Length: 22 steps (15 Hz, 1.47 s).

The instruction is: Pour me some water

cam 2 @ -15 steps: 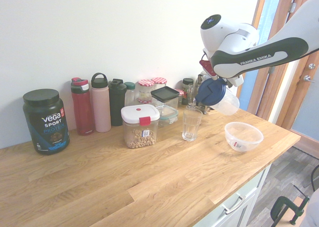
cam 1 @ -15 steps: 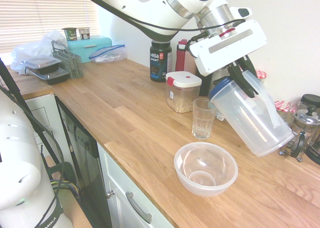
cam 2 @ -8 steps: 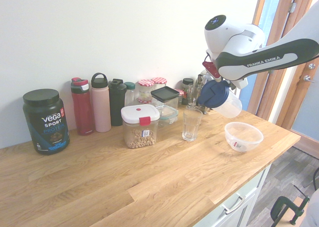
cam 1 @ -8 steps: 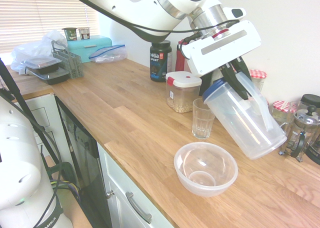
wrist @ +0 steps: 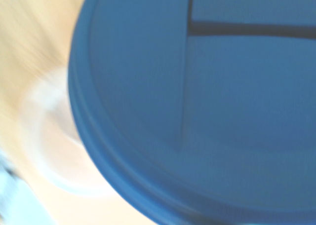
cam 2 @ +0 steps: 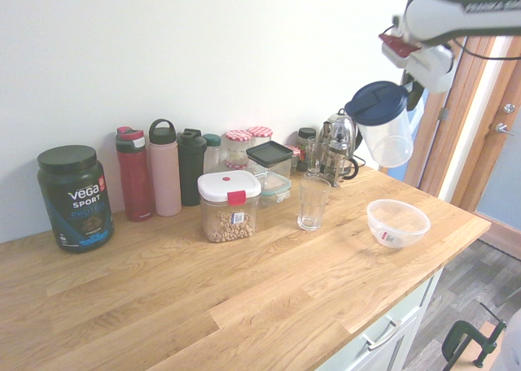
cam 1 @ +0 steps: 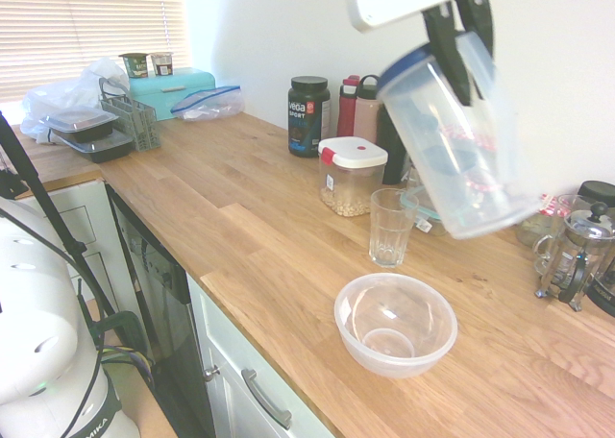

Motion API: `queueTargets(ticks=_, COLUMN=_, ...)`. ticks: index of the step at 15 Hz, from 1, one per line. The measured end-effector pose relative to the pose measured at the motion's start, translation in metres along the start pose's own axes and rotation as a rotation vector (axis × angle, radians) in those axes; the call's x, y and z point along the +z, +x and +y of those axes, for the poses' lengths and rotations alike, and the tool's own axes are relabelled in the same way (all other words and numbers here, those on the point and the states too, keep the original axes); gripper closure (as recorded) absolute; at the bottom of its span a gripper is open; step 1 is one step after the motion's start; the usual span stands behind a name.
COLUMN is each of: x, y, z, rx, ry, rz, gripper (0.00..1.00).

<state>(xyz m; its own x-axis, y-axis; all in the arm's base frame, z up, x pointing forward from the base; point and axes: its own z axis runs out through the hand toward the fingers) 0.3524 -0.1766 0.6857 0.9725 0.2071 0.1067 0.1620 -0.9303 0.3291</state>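
— Where is the claw (cam 1: 455,54)?
— High above the tabletop (cam 1: 279,255), closed on the handle of the pitcher (cam 1: 456,135) (a clear one with a blue lid (cam 2: 379,102)).
— Upright?
— Tilted, and clear of the wood. The lid fills most of the wrist view (blurry, that one).
— And under it?
— The clear bowl (cam 1: 395,325), near the tabletop's front edge, the one above the cabinet doors. The empty drinking glass (cam 1: 389,229) stands upright near it, further from that edge.
— Further out?
— The cereal container (cam 1: 352,176) with its white lid is just beyond the glass. The French press (cam 1: 577,260) is back toward the wall, and the black protein tub (cam 2: 75,198) stands by the wall too (next to the red bottle (cam 2: 135,174)).
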Motion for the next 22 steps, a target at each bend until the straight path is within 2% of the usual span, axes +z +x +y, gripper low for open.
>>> queueTargets(ticks=4, x=0.005, y=-0.024, z=-0.082, rx=0.151, ry=0.241, rz=-0.034, gripper=1.00)
queueTargets(ticks=9, x=0.056, y=-0.035, z=-0.220, rx=0.408, ry=0.433, rz=-0.063, gripper=1.00)
queueTargets(ticks=13, x=0.065, y=-0.040, z=-0.271, rx=0.572, ry=0.500, rz=0.053, gripper=1.00)
queueTargets(ticks=17, x=0.073, y=-0.026, z=-0.307, rx=0.704, ry=0.473, rz=0.201, gripper=1.00)
queueTargets(ticks=22, x=0.079, y=-0.018, z=-0.359, rx=0.692, ry=0.485, rz=0.145, gripper=1.00)
